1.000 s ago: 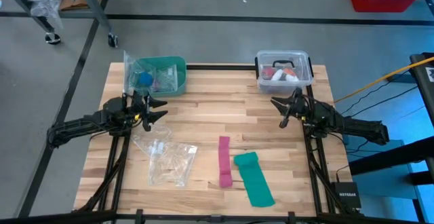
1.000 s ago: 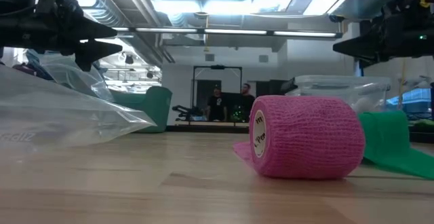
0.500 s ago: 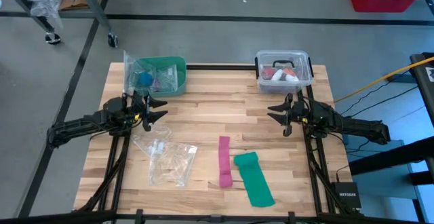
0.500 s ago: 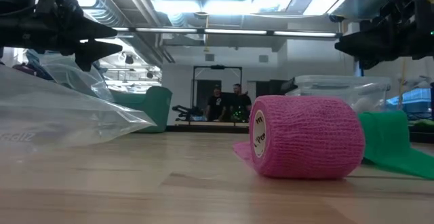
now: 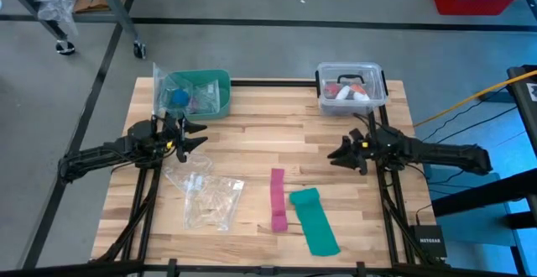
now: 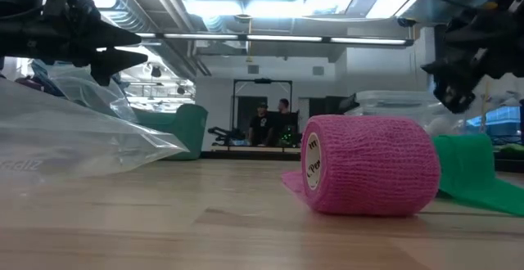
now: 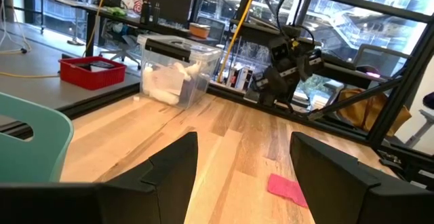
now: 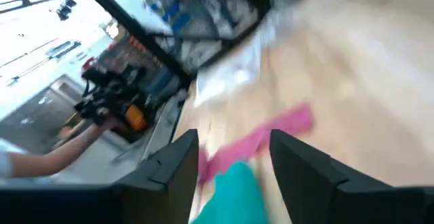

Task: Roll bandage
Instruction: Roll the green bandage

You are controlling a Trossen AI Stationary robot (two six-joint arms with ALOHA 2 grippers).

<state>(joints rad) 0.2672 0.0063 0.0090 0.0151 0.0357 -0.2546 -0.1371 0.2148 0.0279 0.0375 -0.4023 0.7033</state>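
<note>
Right end effector (image 5: 341, 156) has swung down toward the teal bandage (image 5: 315, 221) | its fingers spread, empty | bandage lies unrolled for your pickup | left end effector (image 5: 195, 136) waits open.

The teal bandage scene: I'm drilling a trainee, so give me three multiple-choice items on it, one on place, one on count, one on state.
1. Where does the bandage lie?
A. beside the pink strip
B. inside the clear lidded box
C. on the plastic bag

2. How many cloth strips lie on the table?
A. one
B. two
C. four

3. What does the right gripper hold?
A. the bandage
B. the pink strip
C. nothing, open

Key: 1 A, the high view shows them side by side; 2 B, one teal, one pink; 3 C, its fingers are spread above bare wood.
</note>
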